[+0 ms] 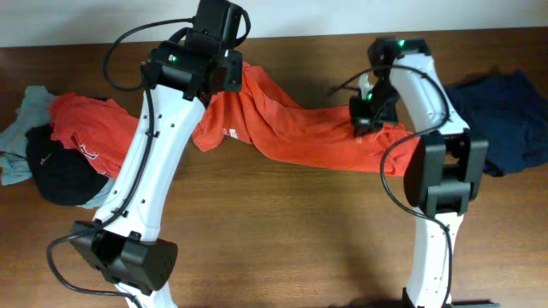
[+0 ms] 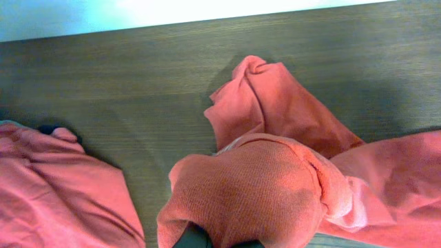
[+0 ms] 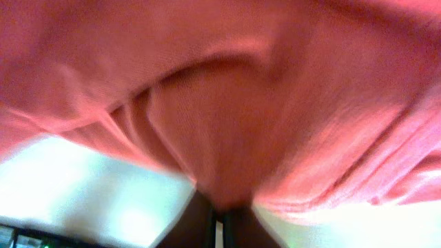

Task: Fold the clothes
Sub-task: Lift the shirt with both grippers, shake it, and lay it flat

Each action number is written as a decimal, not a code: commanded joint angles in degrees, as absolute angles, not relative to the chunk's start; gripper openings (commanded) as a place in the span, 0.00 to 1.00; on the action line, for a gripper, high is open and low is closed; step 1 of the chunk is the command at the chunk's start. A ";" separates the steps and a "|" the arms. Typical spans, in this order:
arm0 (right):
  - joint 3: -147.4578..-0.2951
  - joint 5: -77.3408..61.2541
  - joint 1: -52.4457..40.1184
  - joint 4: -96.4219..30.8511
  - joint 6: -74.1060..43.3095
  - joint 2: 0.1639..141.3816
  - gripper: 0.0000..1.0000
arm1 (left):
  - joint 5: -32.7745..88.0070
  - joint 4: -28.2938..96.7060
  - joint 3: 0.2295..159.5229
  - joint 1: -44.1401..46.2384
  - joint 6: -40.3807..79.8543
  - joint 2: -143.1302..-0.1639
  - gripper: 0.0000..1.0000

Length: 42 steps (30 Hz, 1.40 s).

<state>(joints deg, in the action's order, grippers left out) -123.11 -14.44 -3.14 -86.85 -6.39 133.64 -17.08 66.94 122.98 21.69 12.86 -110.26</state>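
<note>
A large orange-red T-shirt (image 1: 291, 128) hangs slack between my two grippers, part of it still on the table. My left gripper (image 1: 229, 75) is shut on its left end; in the left wrist view the cloth (image 2: 255, 186) drapes over the fingers (image 2: 217, 241) and hides them. My right gripper (image 1: 366, 120) is shut on the right end; in the right wrist view the cloth (image 3: 227, 117) fills the frame above the closed fingers (image 3: 219, 219). A white patch (image 1: 231, 133) shows near the shirt's lower left edge.
A pile of garments lies at the left: a red one (image 1: 81, 128), a black one (image 1: 56, 171), a grey-green one (image 1: 26, 111). A navy garment (image 1: 505, 120) lies at the right. The red garment also shows in the left wrist view (image 2: 55, 186).
</note>
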 commanded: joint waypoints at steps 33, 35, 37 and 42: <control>-144.44 -6.57 -2.92 -97.34 -6.52 82.13 0.04 | -21.87 75.99 131.31 15.46 13.47 -76.93 0.01; -144.44 -6.61 -2.94 -97.34 -6.52 80.14 0.04 | -21.87 75.94 131.31 16.58 13.47 -74.94 0.01; -144.44 -6.72 -2.94 -97.34 -6.52 78.48 0.04 | -21.87 75.88 131.33 17.72 13.50 -72.69 0.01; -144.38 -6.74 -2.92 -97.34 -6.48 76.71 0.04 | -20.29 75.61 131.33 19.84 13.91 -69.10 0.01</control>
